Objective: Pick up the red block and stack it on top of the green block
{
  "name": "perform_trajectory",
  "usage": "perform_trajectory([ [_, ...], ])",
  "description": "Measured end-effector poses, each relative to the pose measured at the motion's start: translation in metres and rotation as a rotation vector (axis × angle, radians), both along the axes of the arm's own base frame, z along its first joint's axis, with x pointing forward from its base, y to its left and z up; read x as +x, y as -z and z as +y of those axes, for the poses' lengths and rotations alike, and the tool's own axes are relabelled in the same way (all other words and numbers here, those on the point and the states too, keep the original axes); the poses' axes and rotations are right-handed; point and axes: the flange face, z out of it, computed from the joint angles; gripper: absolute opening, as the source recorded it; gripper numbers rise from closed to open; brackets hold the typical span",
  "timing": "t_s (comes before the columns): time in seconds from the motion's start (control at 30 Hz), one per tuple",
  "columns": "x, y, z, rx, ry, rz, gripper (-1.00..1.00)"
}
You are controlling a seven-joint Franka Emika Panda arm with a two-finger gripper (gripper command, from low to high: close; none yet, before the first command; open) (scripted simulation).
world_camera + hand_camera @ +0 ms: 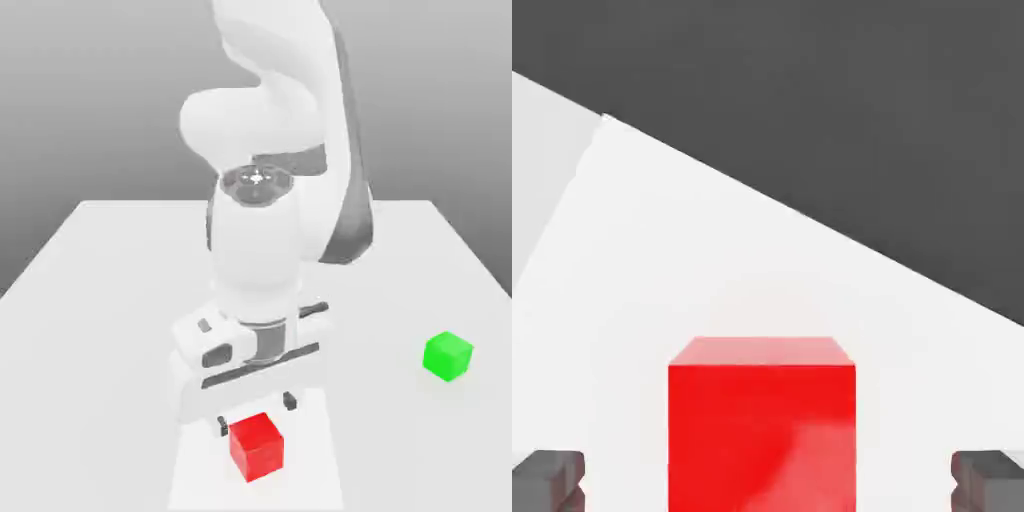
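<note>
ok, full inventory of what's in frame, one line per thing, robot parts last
red block: 1, bright red, on the table near the front edge, just below the gripper; in the hand view it sits between the two fingertips with gaps either side
green block: 1, bright green, on the table toward the exterior view's right, apart from the red block
table: 1, white, under both blocks
arm: 1, white with grey parts, bent down over the table
gripper: 1, dark fingertips, open, straddling the red block, not closed on it

We see a plain white table [90,300] bearing the red block [257,445] at the lower centre of the exterior view and the green block [447,356] at its right, well apart.
</note>
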Motion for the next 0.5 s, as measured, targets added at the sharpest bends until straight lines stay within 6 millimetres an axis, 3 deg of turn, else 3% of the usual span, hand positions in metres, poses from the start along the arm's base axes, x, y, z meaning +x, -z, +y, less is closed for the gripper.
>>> perform_trajectory([
  [0.03,-0.001,0.010,0.000,0.000,0.000,0.001,-1.00],
  [0.27,-0.001,0.012,0.000,0.000,0.000,0.002,-1.00],
  [0.43,-0.001,-0.038,0.000,0.001,0.000,0.002,-1.00],
  [0.5,-0.007,-0.050,0.034,0.009,-0.043,0.004,-1.00],
])
